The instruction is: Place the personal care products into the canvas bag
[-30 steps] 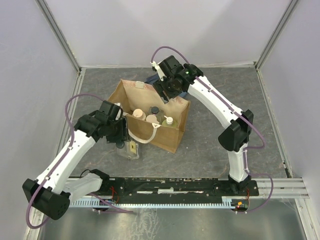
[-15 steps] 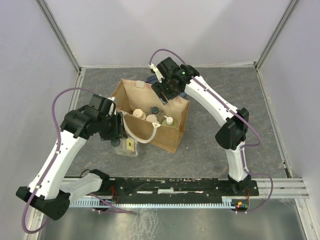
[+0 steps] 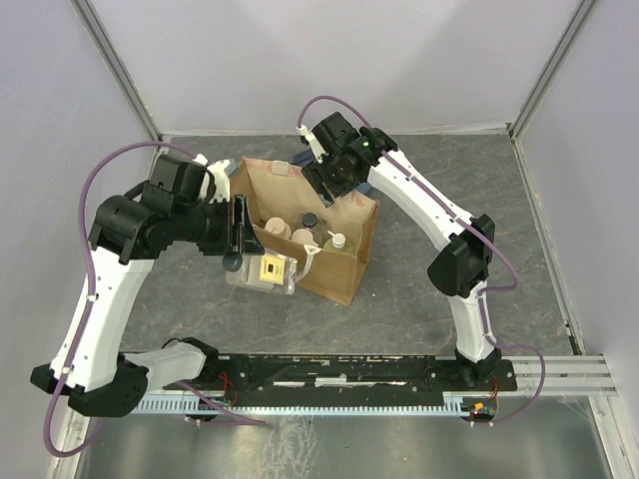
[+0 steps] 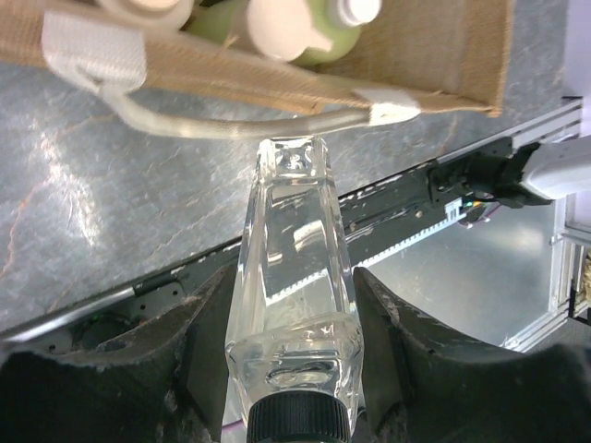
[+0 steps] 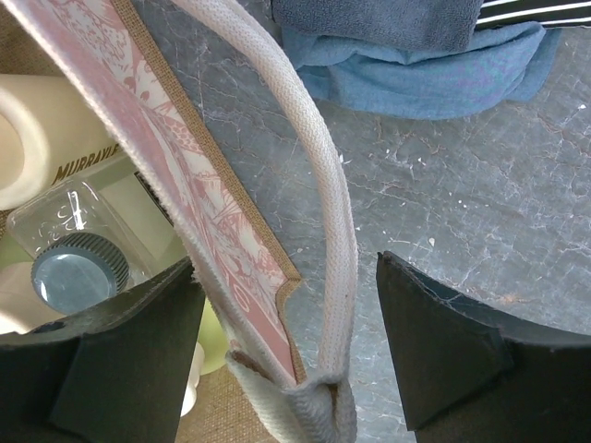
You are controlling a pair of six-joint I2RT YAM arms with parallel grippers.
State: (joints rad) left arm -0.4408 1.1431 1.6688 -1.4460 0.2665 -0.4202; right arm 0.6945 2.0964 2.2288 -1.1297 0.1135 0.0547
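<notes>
A clear bottle (image 4: 294, 212) is clamped in the left gripper (image 4: 294, 288). The bag (image 5: 222, 185) rim is straddled by the spread right gripper (image 5: 286, 265).

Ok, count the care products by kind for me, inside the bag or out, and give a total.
Clear bottles with dark caps: 2, one in the left gripper, one in the canvas bag
Yellow-green bottles: 2
Cream jar: 1
Total: 5

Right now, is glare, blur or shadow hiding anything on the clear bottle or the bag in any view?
Left wrist: white reflections streak the clear bottle, and the left hand gripping it is dark, low in detail. Right wrist: the bag rim and its handle are sharp, the right hand near-black. Top: even light, soft shadows, no glare.
</notes>
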